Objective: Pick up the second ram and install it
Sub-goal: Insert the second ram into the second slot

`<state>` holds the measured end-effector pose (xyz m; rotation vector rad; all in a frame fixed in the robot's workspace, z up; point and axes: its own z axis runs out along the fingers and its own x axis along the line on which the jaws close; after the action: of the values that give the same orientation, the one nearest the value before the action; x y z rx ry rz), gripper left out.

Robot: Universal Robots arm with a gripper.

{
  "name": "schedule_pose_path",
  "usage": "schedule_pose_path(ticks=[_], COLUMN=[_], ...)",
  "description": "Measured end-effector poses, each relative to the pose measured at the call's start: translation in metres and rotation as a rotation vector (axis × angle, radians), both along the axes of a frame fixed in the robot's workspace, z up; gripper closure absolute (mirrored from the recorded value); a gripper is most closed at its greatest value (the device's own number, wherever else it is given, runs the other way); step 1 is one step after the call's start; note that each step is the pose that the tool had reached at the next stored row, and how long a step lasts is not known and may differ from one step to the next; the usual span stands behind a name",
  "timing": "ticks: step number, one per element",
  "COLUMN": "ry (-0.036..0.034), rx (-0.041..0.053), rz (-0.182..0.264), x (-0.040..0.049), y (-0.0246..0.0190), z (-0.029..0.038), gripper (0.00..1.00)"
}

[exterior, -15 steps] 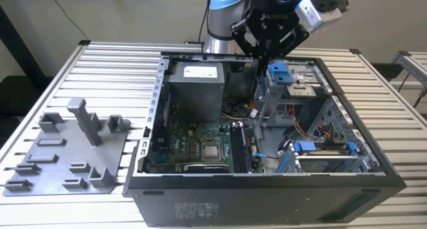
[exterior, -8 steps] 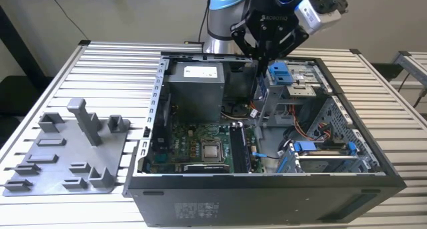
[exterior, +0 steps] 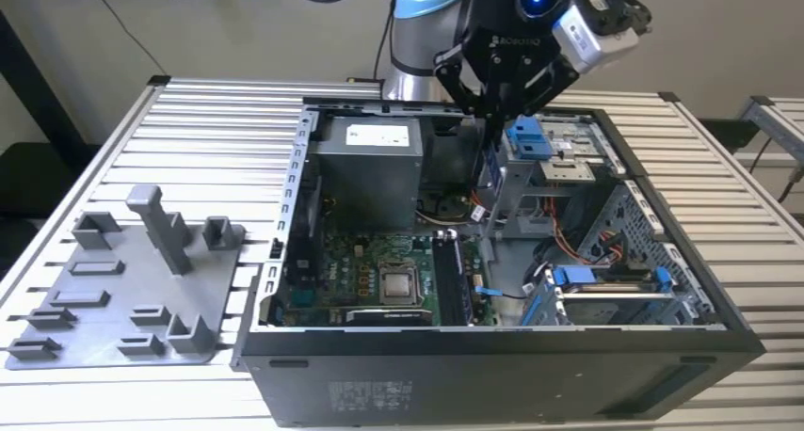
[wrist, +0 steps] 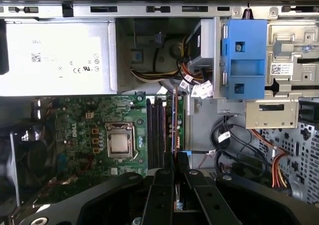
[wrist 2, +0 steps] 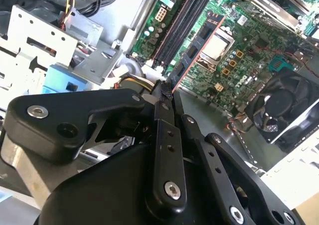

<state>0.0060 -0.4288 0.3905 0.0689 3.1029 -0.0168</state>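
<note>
The fingers [wrist 2: 163,105] close tight on the second ram [wrist 2: 198,45] by one end, above the motherboard [wrist 2: 249,33].

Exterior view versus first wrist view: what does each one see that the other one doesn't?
Exterior view: the grey plastic tray of blocks beside the black computer case, on the exterior view's left. First wrist view: the thin dark memory stick pinched edge-on in the gripper. Both: silver power supply box, green motherboard, blue plastic bracket.
</note>
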Motion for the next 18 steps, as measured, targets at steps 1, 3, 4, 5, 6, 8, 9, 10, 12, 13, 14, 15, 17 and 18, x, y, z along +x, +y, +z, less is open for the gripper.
schedule_pose_path(ticks=[1,3,4,5,6,8,9,10,12,13,14,15,17,18], ry=[0.0000,0.0000,0.0000,0.0000,0.0000,0.0001,0.0000,0.0000,0.0000,0.0000,0.0000,0.0000,0.0000,0.0000], rx=[-0.0001,0.0001,-0.0001,-0.0003,-0.0002,-0.0003,-0.0002,-0.0002,-0.0004,-0.0004,-0.0005,-0.0005,-0.0006,-0.0006], rz=[0.000,0.000,0.000,0.000,0.000,0.000,0.000,0.000,0.000,0.000,0.000,0.000,0.000,0.000], x=[0.0002,0.0006,0.0008,0.0010,0.0012,0.0017,0.0018,0.0020,0.0022,0.0023,0.0023,0.0024,0.0027,0.0029], y=[0.0000,0.0000,0.0000,0.0000,0.0000,0.0000,0.0000,0.0000,0.0000,0.0000,0.0000,0.0000,-0.0002,-0.0002], z=[-0.0008,-0.0029,-0.0037,-0.0047,-0.0055,-0.0069,-0.0085,-0.0104,-0.0136,-0.0152,-0.0164,-0.0173,-0.0186,-0.0192], gripper=[0.86,0.86,0.86,0.86,0.86,0.86,0.86,0.86,0.86,0.86,0.86,0.86,0.86,0.86])
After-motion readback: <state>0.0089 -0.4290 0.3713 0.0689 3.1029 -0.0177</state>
